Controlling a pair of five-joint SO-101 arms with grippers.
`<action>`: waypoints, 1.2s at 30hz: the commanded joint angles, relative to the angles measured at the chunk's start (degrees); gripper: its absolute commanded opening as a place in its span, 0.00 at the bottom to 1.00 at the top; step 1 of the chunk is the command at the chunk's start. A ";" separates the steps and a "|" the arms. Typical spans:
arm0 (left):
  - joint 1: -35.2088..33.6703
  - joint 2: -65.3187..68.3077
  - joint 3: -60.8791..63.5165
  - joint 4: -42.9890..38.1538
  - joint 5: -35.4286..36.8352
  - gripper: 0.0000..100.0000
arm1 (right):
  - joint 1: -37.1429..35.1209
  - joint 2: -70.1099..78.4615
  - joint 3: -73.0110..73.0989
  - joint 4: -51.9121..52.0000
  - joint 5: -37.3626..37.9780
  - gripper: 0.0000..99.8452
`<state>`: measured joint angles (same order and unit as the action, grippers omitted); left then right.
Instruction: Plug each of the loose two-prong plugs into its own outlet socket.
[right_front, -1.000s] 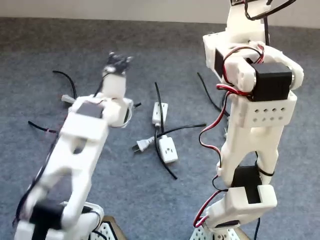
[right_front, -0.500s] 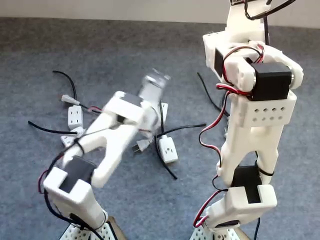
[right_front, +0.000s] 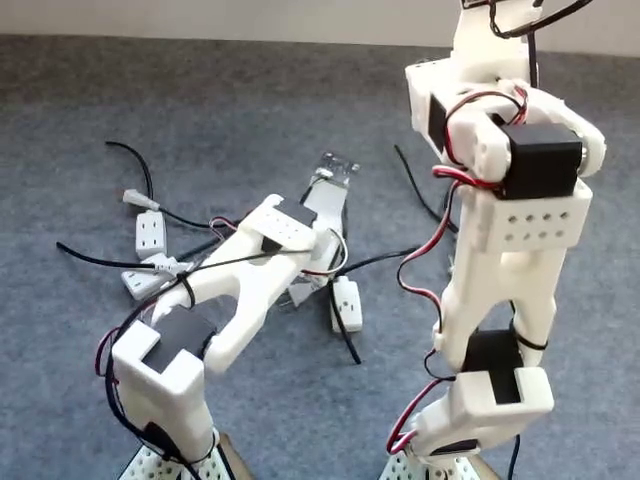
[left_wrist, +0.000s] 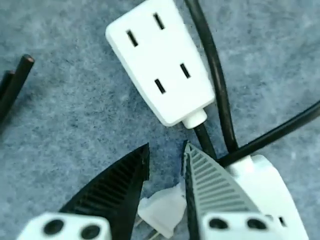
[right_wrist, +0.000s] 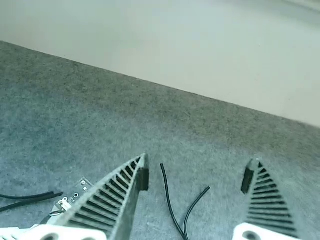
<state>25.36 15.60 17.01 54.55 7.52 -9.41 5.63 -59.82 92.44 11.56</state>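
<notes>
A white outlet socket (left_wrist: 160, 60) with two pairs of slots lies on the grey carpet, its black cord running toward my left gripper (left_wrist: 166, 152). That gripper hovers just over the cord end, narrowly open, with nothing between its tips. A loose white two-prong plug (left_wrist: 160, 210) lies on the carpet beneath the gap, back by the finger bases. A second socket (left_wrist: 265, 185) (right_front: 345, 305) sits beside the grey finger (left_wrist: 210, 185). The left arm (right_front: 270, 250) stretches over the plug and sockets at the table's middle. My right gripper (right_wrist: 197, 165) hangs high, wide open and empty, facing carpet and wall.
Two more white sockets (right_front: 148, 232) (right_front: 145, 280) and black cords (right_front: 130, 160) lie at the left. Another black cord (right_front: 415, 195) trails by the upright right arm (right_front: 510, 230). A thin black cable (right_wrist: 172, 205) lies below the right gripper.
The left arm swung from the back left across to the middle and lowered over the plug and sockets. The nearer socket shifted slightly. The right arm stayed still.
</notes>
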 joint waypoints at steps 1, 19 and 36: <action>2.24 -2.59 -1.54 -0.18 1.76 0.14 | -0.22 0.04 0.13 -1.45 0.53 0.30; 8.75 -20.70 13.32 3.08 4.13 0.14 | -0.48 2.24 -0.40 -2.24 0.53 0.30; 12.62 -4.09 3.38 -3.52 7.91 0.14 | -0.48 3.65 -0.13 -4.18 0.53 0.30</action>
<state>35.21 8.84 23.60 53.14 14.20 -9.41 9.93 -59.38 90.07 11.56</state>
